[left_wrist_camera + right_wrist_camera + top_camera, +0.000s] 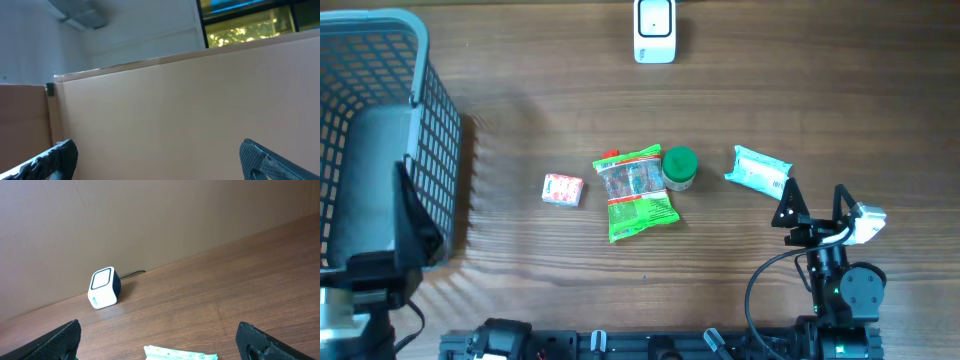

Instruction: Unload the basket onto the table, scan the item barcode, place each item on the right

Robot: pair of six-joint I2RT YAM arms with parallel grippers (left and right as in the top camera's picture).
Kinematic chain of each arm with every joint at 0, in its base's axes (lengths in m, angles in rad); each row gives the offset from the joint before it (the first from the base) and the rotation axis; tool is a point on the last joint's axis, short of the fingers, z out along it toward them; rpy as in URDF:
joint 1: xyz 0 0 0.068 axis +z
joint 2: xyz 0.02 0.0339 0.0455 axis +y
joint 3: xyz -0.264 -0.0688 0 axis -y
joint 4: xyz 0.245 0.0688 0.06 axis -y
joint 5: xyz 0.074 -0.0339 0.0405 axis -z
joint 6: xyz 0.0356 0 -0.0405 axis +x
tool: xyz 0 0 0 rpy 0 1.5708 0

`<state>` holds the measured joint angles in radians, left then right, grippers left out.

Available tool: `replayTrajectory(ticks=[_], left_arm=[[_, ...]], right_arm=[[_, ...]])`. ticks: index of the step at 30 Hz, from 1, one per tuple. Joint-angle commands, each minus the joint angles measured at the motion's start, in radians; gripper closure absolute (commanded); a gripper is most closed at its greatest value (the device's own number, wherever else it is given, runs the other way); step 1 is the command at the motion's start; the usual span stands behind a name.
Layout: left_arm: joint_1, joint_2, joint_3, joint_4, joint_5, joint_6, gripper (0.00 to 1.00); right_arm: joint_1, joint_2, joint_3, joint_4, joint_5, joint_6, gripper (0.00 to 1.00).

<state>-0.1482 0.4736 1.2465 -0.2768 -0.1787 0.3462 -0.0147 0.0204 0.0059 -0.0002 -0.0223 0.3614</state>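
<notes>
Overhead: green-and-clear snack bag [638, 192] flat mid-table; left gripper [157, 162] and right gripper [816, 200] spread, empty

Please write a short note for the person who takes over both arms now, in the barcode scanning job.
Left pincer: open, empty, facing a brown cardboard wall.
Right pincer: open, empty, close to the white and teal flat packet, not touching it.
On the wooden table: that packet, a small green-lidded jar, a green plastic snack bag, a small pink and white box.
White cube scanner at the far edge; grey plastic basket at the left.
Done: nothing is held or at the scanner.
Left: grasp one item, show its barcode to the scanner.
</notes>
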Motion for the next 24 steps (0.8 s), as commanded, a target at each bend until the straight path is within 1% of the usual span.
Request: replayTrajectory(ticks=[1,2,3,4,8,11,15,17,24], left_arm=[[0.163,-0.045,0.001,-0.006,0.232,-0.101,0.00],[0.219,-0.084,0.001,-0.015,0.298,-0.101,0.00],[0.257,-0.122,0.001,-0.018,0.328,-0.114,0.00],[0.271,-0.166,0.001,-0.015,0.328,-0.133,0.00],[0.270,-0.317,0.001,-0.009,0.328,-0.145,0.00],[0.270,-0.391,0.001,-0.016,0.328,-0.145,0.00],[0.265,-0.432,0.001,-0.021,0.337,-0.146,0.00],[0.262,-0.468,0.001,-0.024,0.375,-0.146,0.00],[0.262,-0.467,0.005,-0.019,0.375,-0.145,0.00]], right_arm=[[0.003,-0.006,-0.001,0.004,-0.005,-0.014,0.00],[0.003,-0.006,-0.001,0.003,-0.005,-0.014,0.00],[0.003,-0.006,-0.001,0.003,-0.005,-0.014,0.00],[0.003,-0.006,-0.001,0.003,-0.005,-0.014,0.00],[0.003,-0.006,-0.001,0.003,-0.005,-0.014,0.00],[0.003,-0.006,-0.001,0.004,-0.005,-0.014,0.00],[0.003,-0.006,-0.001,0.003,-0.005,-0.014,0.00],[0.003,-0.006,-0.001,0.003,-0.005,-0.014,0.00],[0.003,-0.006,-0.001,0.004,-0.005,-0.014,0.00]])
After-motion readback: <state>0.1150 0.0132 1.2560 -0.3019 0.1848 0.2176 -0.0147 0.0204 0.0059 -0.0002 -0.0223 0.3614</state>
